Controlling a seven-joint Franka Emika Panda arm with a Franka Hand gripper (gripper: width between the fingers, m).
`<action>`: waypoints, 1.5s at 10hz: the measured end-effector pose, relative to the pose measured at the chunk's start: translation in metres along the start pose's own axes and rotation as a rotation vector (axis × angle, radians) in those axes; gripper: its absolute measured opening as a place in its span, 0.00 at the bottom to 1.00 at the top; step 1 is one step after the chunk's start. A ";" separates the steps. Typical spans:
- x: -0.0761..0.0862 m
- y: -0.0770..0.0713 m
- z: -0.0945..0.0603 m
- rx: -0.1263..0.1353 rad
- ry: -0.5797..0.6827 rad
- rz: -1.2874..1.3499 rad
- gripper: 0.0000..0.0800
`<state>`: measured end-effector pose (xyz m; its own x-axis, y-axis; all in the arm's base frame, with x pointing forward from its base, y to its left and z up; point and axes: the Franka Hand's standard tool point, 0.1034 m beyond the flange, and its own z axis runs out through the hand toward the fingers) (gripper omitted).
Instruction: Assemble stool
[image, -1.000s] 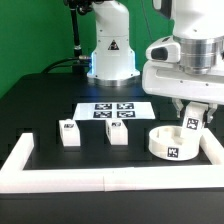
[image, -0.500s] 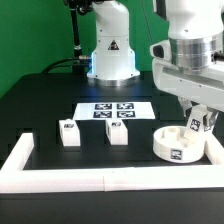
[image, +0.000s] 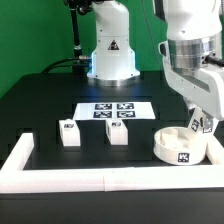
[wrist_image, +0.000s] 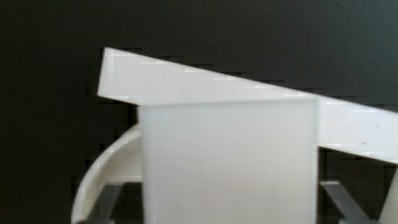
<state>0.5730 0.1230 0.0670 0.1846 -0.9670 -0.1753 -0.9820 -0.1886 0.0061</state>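
The white round seat (image: 176, 149) lies near the exterior view's right, against the border wall. My gripper (image: 197, 120) is shut on a white leg block (image: 197, 125) with a marker tag and holds it tilted, its lower end at the seat's right side. In the wrist view the held leg block (wrist_image: 228, 160) fills the middle between the two fingers (wrist_image: 118, 198), with the seat's curved rim (wrist_image: 103, 172) beside it. Two more leg blocks (image: 68, 133) (image: 118, 132) stand upright left of the seat.
The marker board (image: 112, 113) lies flat behind the two free legs. The white border wall (image: 90, 179) runs along the front and up both sides; it also shows in the wrist view (wrist_image: 178, 80). The robot base (image: 110, 55) stands at the back.
My gripper has moved a little to the exterior view's right with the leg block in it. The seat has shifted slightly right toward the wall. The two free legs have not moved.
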 end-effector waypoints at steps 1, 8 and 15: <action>0.000 0.000 0.000 0.002 -0.005 0.080 0.42; -0.005 -0.014 0.001 0.113 -0.030 0.627 0.42; -0.001 -0.022 0.000 0.227 -0.075 0.832 0.42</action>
<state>0.5947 0.1284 0.0667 -0.5929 -0.7602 -0.2658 -0.7821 0.6221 -0.0345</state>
